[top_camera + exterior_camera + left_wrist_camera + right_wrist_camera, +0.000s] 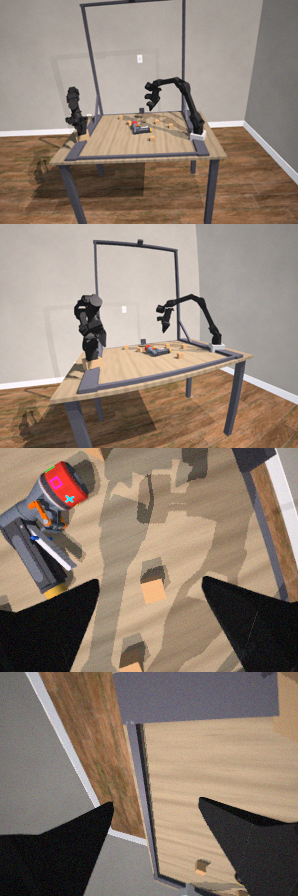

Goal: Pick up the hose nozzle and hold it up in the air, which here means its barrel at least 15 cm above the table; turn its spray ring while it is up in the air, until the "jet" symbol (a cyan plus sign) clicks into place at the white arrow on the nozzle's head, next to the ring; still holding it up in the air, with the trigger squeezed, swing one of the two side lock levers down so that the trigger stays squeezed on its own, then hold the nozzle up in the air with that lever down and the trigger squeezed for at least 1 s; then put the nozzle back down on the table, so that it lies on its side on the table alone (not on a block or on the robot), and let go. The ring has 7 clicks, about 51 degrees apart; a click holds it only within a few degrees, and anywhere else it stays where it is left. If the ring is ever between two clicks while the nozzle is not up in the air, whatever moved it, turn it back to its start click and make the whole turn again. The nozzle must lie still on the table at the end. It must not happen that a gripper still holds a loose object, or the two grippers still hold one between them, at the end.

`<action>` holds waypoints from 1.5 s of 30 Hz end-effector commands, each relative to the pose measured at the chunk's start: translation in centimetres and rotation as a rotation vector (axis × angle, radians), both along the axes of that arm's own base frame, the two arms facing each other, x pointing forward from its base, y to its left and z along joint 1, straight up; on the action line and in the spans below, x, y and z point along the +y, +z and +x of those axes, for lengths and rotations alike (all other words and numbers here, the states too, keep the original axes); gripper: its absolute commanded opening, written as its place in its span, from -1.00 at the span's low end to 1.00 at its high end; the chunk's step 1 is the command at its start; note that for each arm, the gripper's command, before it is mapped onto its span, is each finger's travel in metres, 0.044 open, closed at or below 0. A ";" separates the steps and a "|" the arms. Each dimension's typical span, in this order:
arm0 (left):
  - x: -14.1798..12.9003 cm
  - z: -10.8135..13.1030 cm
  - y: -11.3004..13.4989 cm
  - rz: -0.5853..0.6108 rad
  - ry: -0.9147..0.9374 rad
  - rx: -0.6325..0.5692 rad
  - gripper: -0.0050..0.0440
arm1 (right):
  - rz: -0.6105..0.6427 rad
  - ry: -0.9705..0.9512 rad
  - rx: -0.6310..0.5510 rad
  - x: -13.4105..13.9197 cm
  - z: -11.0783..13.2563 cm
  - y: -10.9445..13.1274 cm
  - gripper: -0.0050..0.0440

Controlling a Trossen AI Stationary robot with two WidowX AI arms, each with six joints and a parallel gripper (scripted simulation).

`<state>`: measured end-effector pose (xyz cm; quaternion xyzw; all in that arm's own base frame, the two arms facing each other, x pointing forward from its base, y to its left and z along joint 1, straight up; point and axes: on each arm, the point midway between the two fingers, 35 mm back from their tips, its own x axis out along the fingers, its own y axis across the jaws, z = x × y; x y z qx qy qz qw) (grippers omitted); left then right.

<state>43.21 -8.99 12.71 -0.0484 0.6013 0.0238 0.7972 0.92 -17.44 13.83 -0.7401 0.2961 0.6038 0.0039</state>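
With my left tool (151, 107) (164, 330) (151, 583) released and empty, I'd centre over the nozzle (141, 131) (161, 352) (33, 554), upper left of the wrist view on the table (113, 144) (121, 371) (185, 538), and grip clear of its ring (134, 123) (146, 348) (64, 487).
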 end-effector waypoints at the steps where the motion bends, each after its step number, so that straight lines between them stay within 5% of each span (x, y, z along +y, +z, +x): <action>1: 0.0 0.1 1.1 -0.006 0.000 -0.027 0.84 | -0.013 0.000 0.001 -0.2 0.0 0.4 0.84; 20: 0.1 0.1 1.4 -0.009 -0.001 -0.045 0.84 | -0.034 0.054 0.015 -0.5 0.5 0.5 0.83; 34: 1.7 -0.1 5.1 -0.037 -0.019 -0.259 0.84 | -0.264 0.558 0.181 -3.3 5.5 2.2 0.83; 45: 3.4 -1.0 8.9 -0.047 -0.034 -0.490 0.84 | -0.568 1.065 0.359 -4.2 12.3 4.5 0.83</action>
